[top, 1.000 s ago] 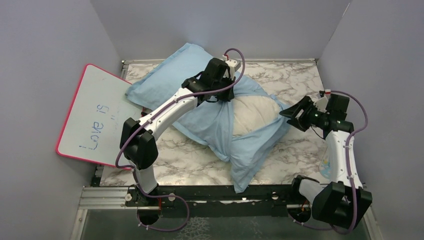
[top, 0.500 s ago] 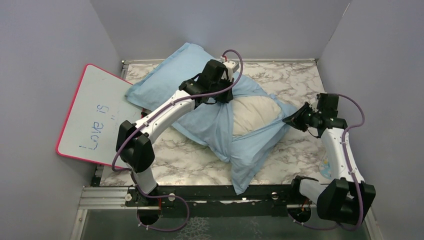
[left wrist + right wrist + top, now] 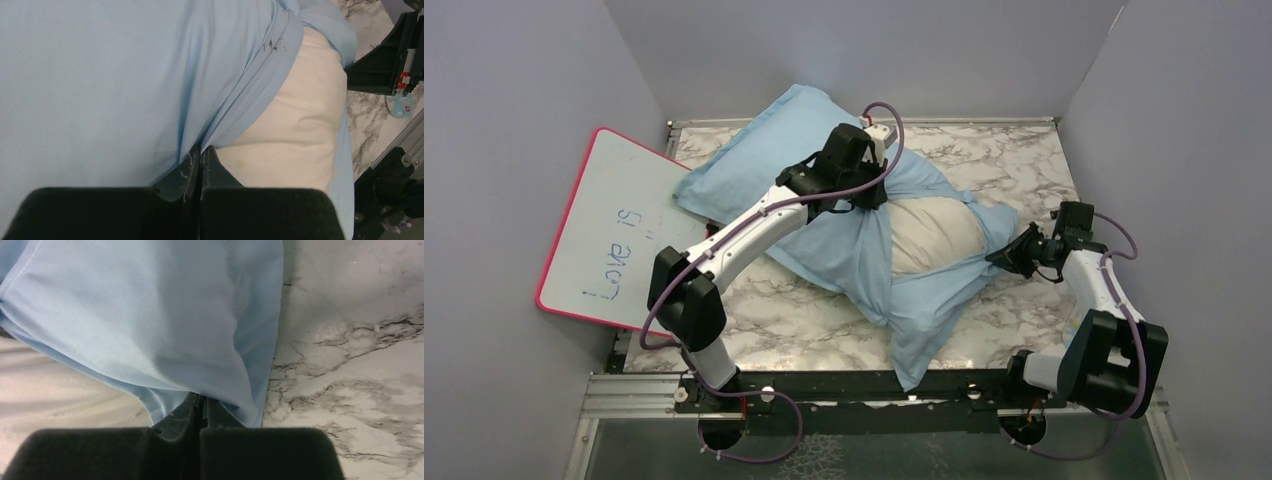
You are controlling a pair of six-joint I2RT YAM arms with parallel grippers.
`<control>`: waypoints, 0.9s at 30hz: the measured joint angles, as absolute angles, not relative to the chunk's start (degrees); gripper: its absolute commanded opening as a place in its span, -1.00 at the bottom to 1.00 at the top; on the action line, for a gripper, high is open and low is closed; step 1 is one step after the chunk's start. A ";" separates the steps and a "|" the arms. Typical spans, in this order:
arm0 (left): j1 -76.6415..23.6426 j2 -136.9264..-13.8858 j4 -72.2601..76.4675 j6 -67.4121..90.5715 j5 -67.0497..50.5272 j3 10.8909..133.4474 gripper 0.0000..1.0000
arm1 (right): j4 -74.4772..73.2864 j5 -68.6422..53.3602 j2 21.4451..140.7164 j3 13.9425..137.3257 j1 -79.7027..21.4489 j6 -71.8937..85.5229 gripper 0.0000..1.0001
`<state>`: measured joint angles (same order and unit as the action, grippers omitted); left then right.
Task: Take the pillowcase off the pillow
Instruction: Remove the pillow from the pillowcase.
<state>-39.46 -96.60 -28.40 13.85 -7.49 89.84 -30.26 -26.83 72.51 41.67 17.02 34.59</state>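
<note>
Left gripper [image 3: 201, 150] is pinching a fold of the pillowcase [image 3: 839, 250] beside the exposed pillow [image 3: 929, 240]. Right gripper [image 3: 200, 401] is pinching the pillowcase hem at the pillow's right end. Pillow is lying on the marble table [image 3: 1024, 160], its left part sleeved.

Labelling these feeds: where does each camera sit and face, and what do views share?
Top external: above, behind the bases, looking down on the table; left arm and right arm show.
Left wrist: on its arm, looking past the left gripper, shut on the pillowcase, toward the pillow.
Right wrist: same mount, looking past the right gripper, pinching the pillowcase's edge over the table.
Shared: all see the pillowcase.
</note>
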 measured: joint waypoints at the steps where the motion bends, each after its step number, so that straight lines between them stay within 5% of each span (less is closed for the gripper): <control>1: -39.42 -96.60 -28.36 13.82 -7.68 89.82 -1.00 | -30.20 -27.18 72.16 41.63 17.04 34.13 -0.95; 8: -38.30 -96.09 -28.18 13.23 -10.70 89.49 -0.50 | -33.23 -29.12 64.29 42.61 18.02 30.59 0.04; 11: -38.20 -95.37 -28.32 12.84 -11.00 89.45 -0.26 | -36.14 -30.24 61.41 45.45 18.35 28.77 0.30; 17: -38.20 -94.06 -28.47 11.94 -11.29 89.41 0.08 | -41.17 -36.01 56.58 47.92 18.48 26.85 0.34; 22: -38.20 -93.34 -28.45 10.92 -12.80 88.90 0.55 | -45.80 -37.54 50.17 47.09 17.34 26.79 0.36; 27: -37.98 -89.82 -28.49 9.54 -14.79 85.47 0.60 | -48.31 -40.12 47.53 44.18 15.03 27.55 0.37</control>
